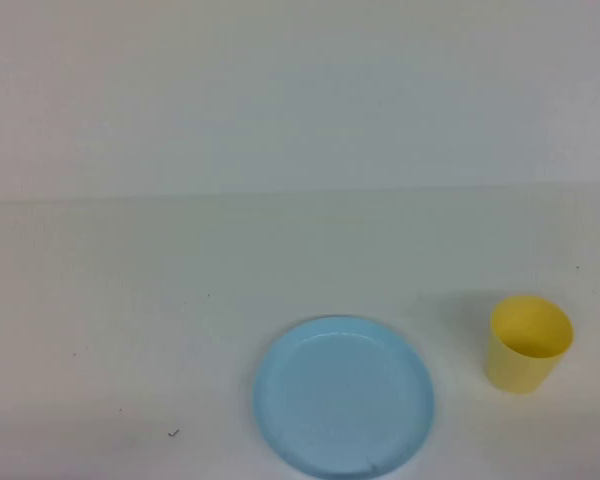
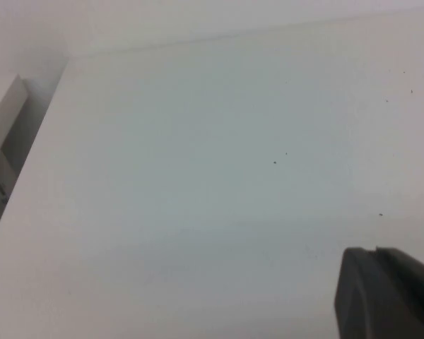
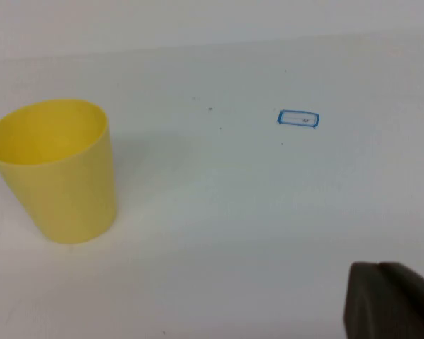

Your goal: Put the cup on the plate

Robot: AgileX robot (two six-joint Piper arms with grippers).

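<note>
- High view: the cup (image 1: 529, 343) stands upright at lower right on the worktop (image 1: 130, 330), just beside the plate (image 1: 343, 396) at lower centre, not touching it. No arm shows.
- Left wrist view: the left tool (image 2: 385, 293) is a dark corner at lower right over bare worktop; its opening cannot be told.
- Right wrist view: the cup sits at left, the right tool (image 3: 389, 300) at lower right, opening unclear. The right arm looks nearer.
</note>
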